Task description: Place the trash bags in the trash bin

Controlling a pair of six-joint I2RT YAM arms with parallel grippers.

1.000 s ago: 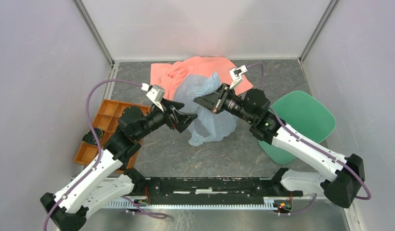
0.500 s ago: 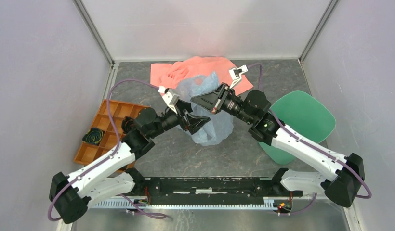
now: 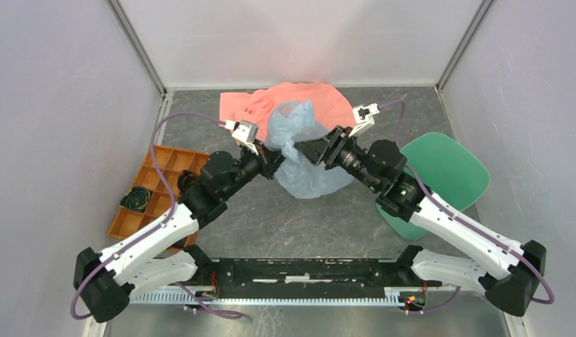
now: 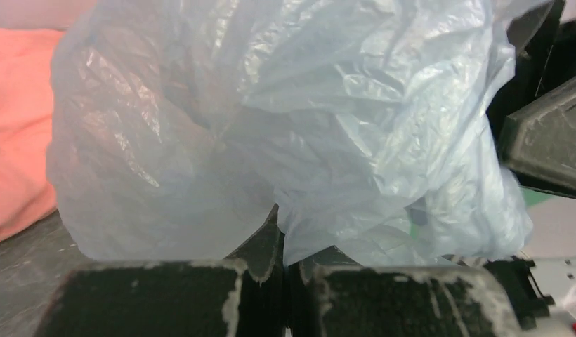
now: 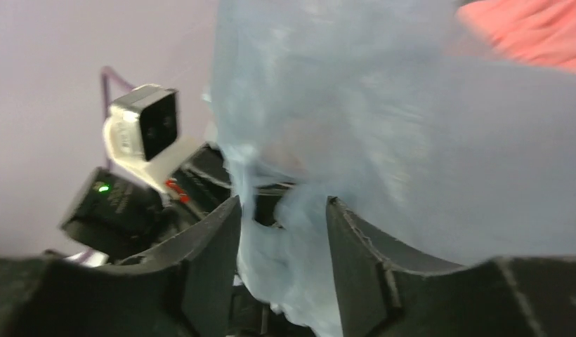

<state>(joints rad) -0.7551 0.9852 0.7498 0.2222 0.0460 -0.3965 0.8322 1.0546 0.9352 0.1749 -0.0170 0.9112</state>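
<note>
Left gripper (image 4: 284, 253) pinches the bag (image 4: 292, 119), right gripper (image 5: 282, 217) gapes around it; thin film may slip short of the bin (image 3: 447, 168).

Top view: the trash bag (image 3: 306, 168) covers the near part of the pink cloth (image 3: 320, 98). The right arm (image 3: 454, 225) crosses the near edge of the trash bin (image 3: 450, 168). The left arm (image 3: 173, 225) covers one corner of the orange tray (image 3: 148, 189); the dark item (image 3: 135, 199) in the tray is too small to identify. The right wrist view is blurred. In the left wrist view, the bag runs off the top edge and overlaps the tips of the left hand (image 4: 282, 242).
</note>
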